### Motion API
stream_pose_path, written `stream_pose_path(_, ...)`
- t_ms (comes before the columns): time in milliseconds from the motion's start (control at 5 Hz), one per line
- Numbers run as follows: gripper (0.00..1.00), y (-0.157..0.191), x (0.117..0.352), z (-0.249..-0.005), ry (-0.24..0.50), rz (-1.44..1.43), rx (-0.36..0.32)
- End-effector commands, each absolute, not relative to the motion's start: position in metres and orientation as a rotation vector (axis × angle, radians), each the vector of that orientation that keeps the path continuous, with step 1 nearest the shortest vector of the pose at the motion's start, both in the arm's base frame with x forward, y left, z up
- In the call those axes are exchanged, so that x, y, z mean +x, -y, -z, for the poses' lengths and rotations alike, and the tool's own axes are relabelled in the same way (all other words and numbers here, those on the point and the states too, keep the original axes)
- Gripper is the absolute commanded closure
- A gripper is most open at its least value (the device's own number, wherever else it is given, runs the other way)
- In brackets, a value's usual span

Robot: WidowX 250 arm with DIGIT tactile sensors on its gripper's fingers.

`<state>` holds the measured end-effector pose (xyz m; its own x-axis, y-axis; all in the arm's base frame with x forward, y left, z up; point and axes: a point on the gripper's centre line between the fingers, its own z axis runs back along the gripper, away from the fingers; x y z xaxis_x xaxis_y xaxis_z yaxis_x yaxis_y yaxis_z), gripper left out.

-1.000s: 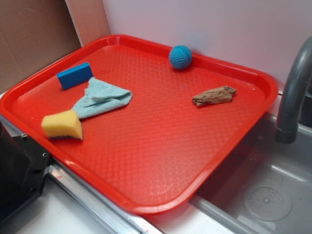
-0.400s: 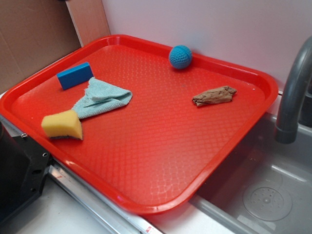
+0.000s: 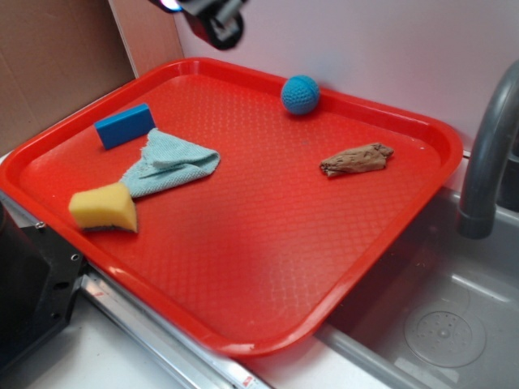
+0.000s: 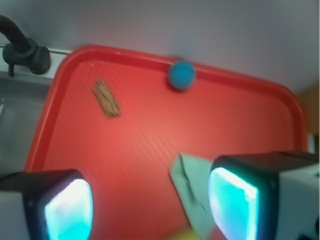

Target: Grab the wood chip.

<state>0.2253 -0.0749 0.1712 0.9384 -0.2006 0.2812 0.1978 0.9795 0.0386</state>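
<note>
Red plastic fills most of both views: a big tray (image 3: 268, 267) with a raised rim and a fine diamond texture, set beside a grey sink (image 3: 442, 324) whose dark grey faucet (image 3: 486, 162) curves up at the right edge. Behind the tray stands a pale wall, with brown board at the left. At the top of the exterior view, above the tray's far rim, the gripper (image 3: 212, 18) shows only as a dark, blurred part, well apart from everything on the tray; in the wrist view its two fingers (image 4: 67, 210) are spread wide, with bare tray showing between them and nothing held. A pale teal cloth (image 3: 169, 166) lies crumpled on the left half of the tray, one corner just beside a yellow sponge (image 3: 104, 207) near the front left rim. A blue block (image 3: 124, 125) sits close to the cloth's far side. The wood chip (image 3: 356, 159) lies flat on the right part of the tray, near the rim on the sink side, clear of all else; it is brown, rough and jagged. A blue ball (image 3: 300, 94) rests by the far rim, near the chip but not touching it.
</note>
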Motion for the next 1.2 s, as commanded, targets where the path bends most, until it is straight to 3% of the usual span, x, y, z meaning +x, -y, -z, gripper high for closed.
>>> stream_pose_path(0,0.0,0.107,0.273,-0.132,0.332,0.313,-0.106)
stream_pose_path(200,0.0,0.121,0.295,-0.099,0.3,0.365,-0.139)
stream_pose_path(600,0.0,0.132,0.317,-0.051,0.229,0.431,-0.085)
stream_pose_path(800,0.0,0.136,0.317,-0.047,0.207,0.46,-0.081)
stream_pose_path(1000,0.32,0.139,0.316,-0.041,0.154,0.451,-0.051)
